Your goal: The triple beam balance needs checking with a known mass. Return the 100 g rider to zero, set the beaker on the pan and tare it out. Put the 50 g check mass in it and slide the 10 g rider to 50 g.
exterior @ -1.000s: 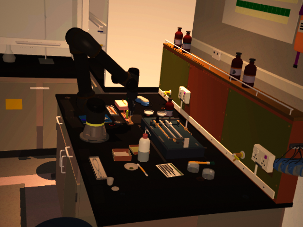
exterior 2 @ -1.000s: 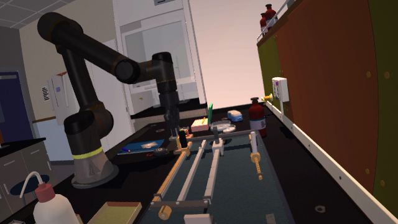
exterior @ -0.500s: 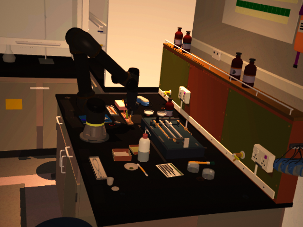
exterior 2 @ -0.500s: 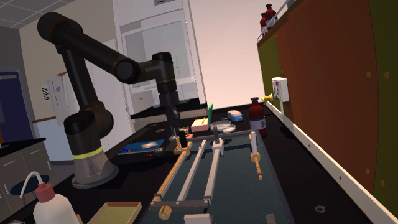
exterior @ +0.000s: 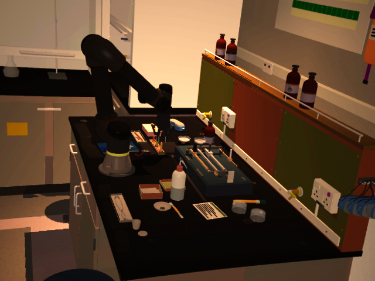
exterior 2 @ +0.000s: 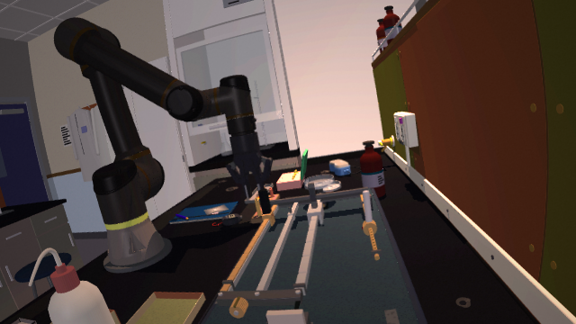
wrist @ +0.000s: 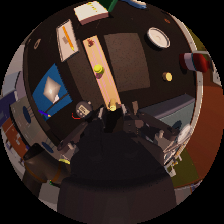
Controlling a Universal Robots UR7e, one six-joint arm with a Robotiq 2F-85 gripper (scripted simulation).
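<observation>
The triple beam balance [exterior: 212, 169] sits mid-bench, and a wooden tray of check masses [wrist: 102, 73] lies beside its far left corner. My gripper [wrist: 112, 112] hangs over the near end of that tray, open and empty. A brass check mass [wrist: 112, 104] stands on the tray right at my fingertips. A yellow mass [wrist: 99, 68] and a small red one [wrist: 90, 42] stand farther along the tray. The balance's beams [exterior 2: 288, 238] run lengthwise along its base. The pan [wrist: 184, 133] is bare, and I see no beaker on it.
A brown reagent bottle [exterior: 209, 132] stands behind the balance, with one petri dish [exterior: 184, 138] beside it. A wash bottle [exterior: 178, 183] and small trays sit in front. A digital timer [wrist: 83, 109] and a blue mat [wrist: 51, 92] lie to the left. The splashback wall [exterior: 272, 145] runs along the right.
</observation>
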